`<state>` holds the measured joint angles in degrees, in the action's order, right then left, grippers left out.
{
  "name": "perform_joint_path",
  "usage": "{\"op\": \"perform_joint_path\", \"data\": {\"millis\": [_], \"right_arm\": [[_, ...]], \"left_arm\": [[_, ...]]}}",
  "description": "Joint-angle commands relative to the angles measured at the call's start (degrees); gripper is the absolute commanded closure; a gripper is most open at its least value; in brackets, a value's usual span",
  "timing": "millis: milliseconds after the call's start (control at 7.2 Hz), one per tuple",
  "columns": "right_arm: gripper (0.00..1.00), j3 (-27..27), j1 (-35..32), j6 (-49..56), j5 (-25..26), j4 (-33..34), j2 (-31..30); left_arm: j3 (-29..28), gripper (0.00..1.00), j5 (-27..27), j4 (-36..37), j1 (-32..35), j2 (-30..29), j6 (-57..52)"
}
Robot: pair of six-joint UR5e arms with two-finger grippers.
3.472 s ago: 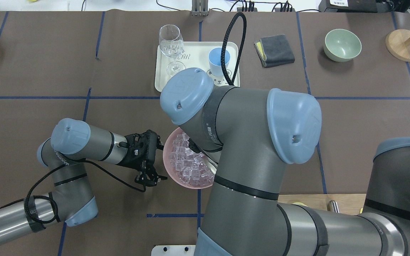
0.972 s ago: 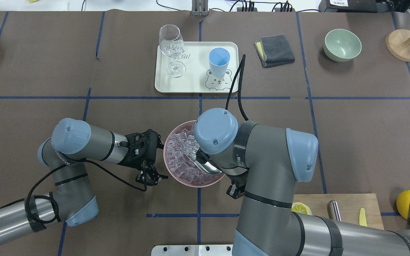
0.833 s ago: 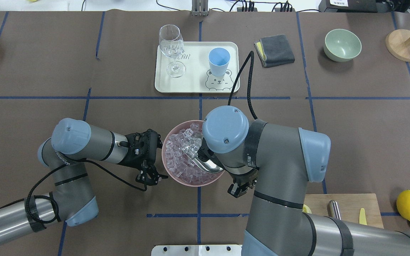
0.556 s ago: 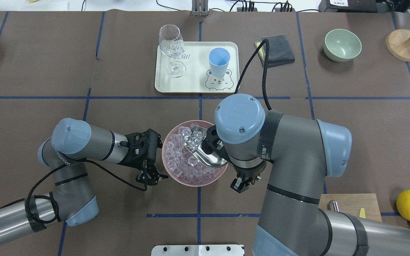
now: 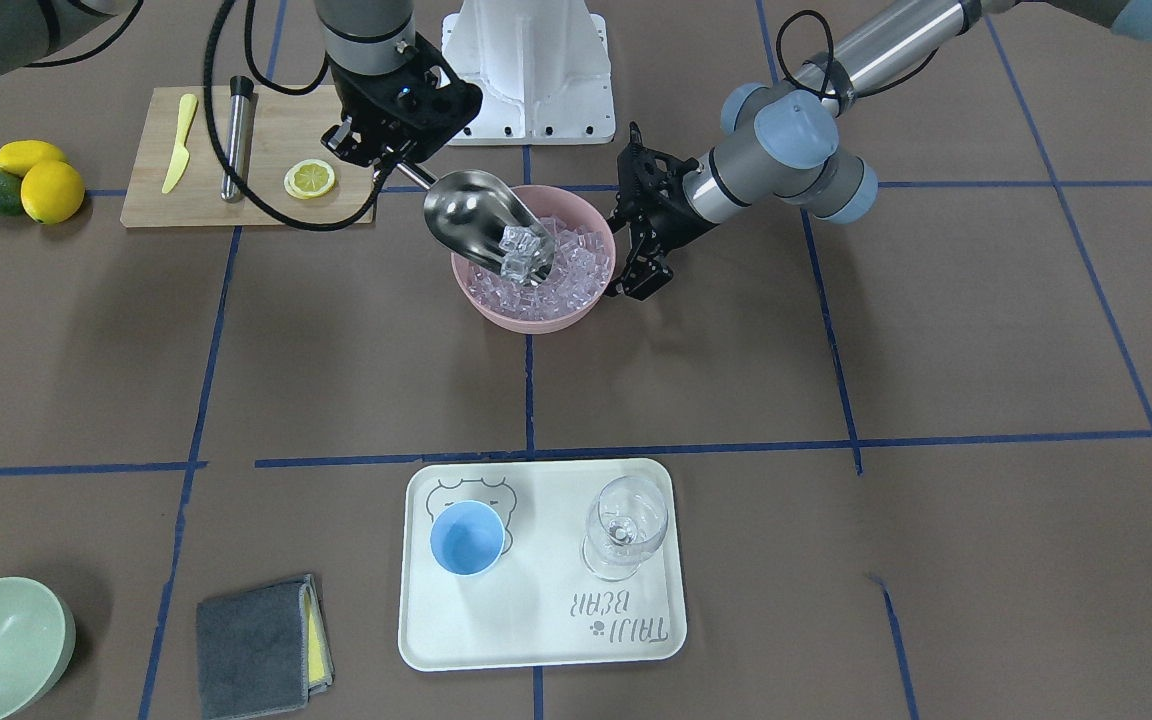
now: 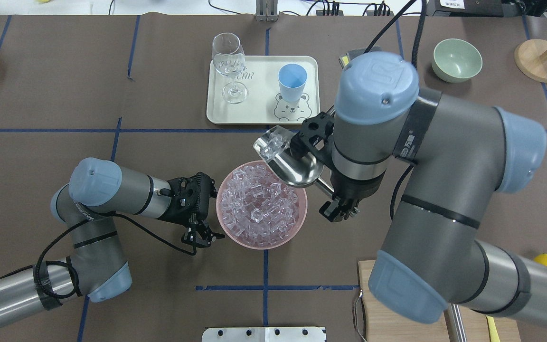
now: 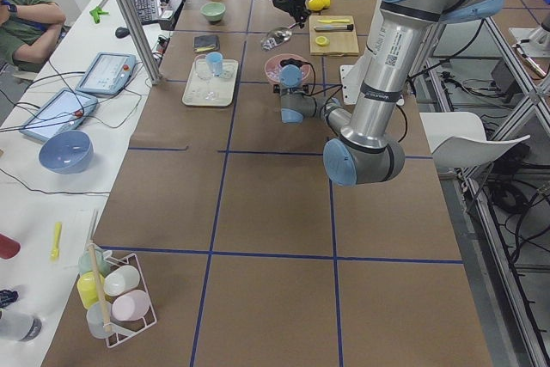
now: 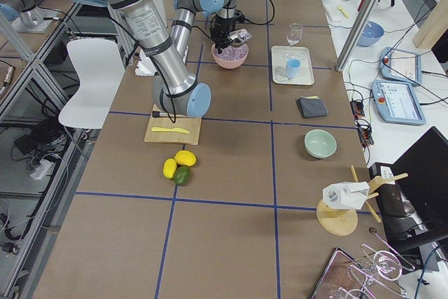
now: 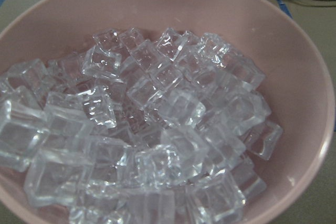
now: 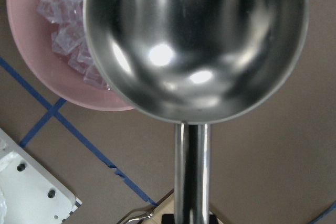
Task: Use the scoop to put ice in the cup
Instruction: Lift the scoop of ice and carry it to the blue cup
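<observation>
Right claw [image 5: 383,160] clamps the scoop [image 5: 471,215] handle, ice cubes [image 5: 524,250] in the trough out front. Left claw [image 5: 638,280] sits beside the pink bowl [image 5: 534,314], can't tell its opening.

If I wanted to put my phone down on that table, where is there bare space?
Bare: the table past the tray on the side of the wine glass. Crowded: around the bowl, with the scoop, right hand and left hand close by.

Robotics lab, 2 robot arms [image 6: 444,142], blue-taped brown table [image 7: 258,212], teach pendants [image 8: 400,65], keyboard [image 7: 142,4], aluminium framing [image 7: 136,32]
</observation>
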<state>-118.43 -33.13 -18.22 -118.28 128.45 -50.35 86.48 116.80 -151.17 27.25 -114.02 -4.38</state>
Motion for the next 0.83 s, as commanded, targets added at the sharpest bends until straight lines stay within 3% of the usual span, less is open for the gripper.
{"op": "perform_joint_path", "data": {"millis": [0, 417, 694], "right_arm": [[1.00, 1.17, -5.43, -4.45, -3.17, 0.31, 0.95], [1.00, 15.82, -11.15, -6.04, -8.09, 0.31, 10.42], [1.00, 28.54, -13.26, -5.95, -9.42, 0.22, 18.41]], "left_arm": [[0.00, 0.00, 0.00, 0.00, 0.00, -0.06, 0.07], [0.00, 0.00, 0.00, 0.00, 0.00, -0.06, 0.07], [0.00, 0.00, 0.00, 0.00, 0.00, -0.06, 0.16]]}}
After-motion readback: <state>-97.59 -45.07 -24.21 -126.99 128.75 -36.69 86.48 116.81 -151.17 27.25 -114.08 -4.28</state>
